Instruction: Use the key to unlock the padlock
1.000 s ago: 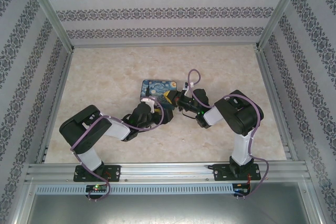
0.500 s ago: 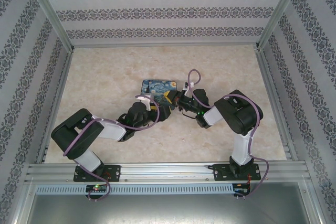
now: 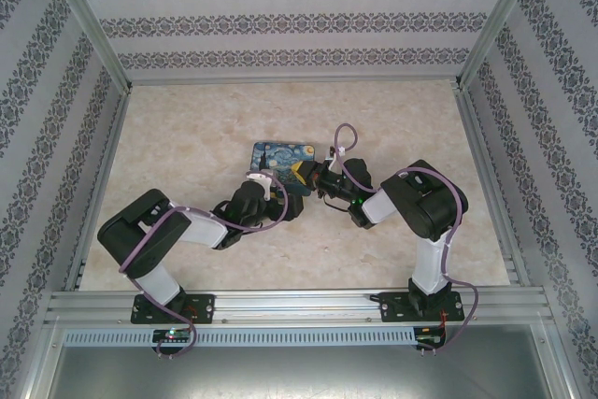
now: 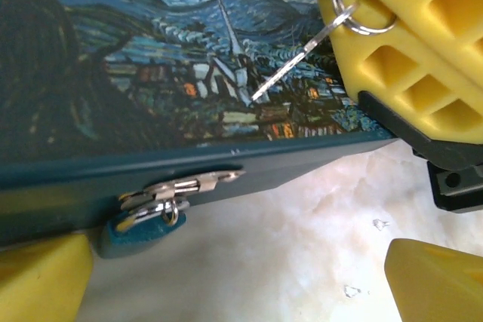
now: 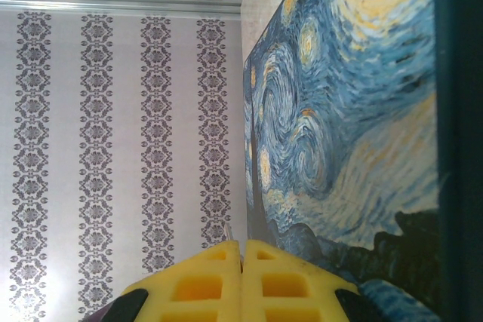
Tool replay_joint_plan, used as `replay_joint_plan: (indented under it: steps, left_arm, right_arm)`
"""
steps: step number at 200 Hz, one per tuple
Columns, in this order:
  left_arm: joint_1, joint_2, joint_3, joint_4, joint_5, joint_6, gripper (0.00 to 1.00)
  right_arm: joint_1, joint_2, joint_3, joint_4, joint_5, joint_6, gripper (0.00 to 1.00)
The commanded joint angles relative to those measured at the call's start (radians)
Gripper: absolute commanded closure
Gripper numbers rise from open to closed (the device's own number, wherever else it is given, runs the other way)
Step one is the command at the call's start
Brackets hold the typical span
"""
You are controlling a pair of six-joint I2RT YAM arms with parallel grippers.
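Note:
The tiny blue padlock [image 4: 130, 233] hangs by its thin silvery shackle [image 4: 173, 213] from the hasp [image 4: 181, 185] on the front wall of the painted tin box [image 3: 285, 160]. My left gripper [image 4: 241, 280] is open, with its yellow fingers [image 4: 41, 277] on either side of the floor in front of the box; the padlock sits just inside the left finger. My right gripper [image 3: 302, 175] is shut on the key [image 4: 290, 65], whose blade slants down over the lid from a ring [image 4: 364, 14]. In the right wrist view the pads [image 5: 204, 284] are pressed together.
The tin box lid [image 5: 355, 111] lies directly beside the right gripper. Both arms meet at the box in the middle of the marbled floor [image 3: 187, 137]. Patterned walls and metal rails [image 3: 290, 301] enclose the space.
The left arm's elbow and shoulder swung left, then came partly back, while its gripper stayed at the box front. The right arm held still.

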Motion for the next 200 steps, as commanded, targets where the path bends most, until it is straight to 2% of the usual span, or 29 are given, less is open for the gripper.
replay_joint_plan:
  steps: [1,35,58,132,200]
  left_arm:
    - [0.023,0.031,0.036,-0.038,0.003,0.079,0.0]
    - [0.024,0.055,0.061,-0.043,0.038,0.133,0.0]
    - [0.033,0.071,0.066,-0.009,0.103,0.127,0.0]
    - [0.067,0.078,0.016,0.226,0.233,-0.065,0.07]
    - [0.068,0.13,-0.006,0.325,0.24,-0.146,0.08]
  right_arm:
    - [-0.012,0.038,-0.024,-0.06,0.022,-0.012,1.0]
    - [-0.012,0.041,-0.024,-0.06,0.021,-0.012,1.0]
    - [-0.012,0.04,-0.025,-0.06,0.021,-0.014,1.0]
    - [-0.013,0.038,-0.028,-0.062,0.023,-0.014,1.0]
    - [-0.013,0.04,-0.028,-0.062,0.027,-0.012,1.0]
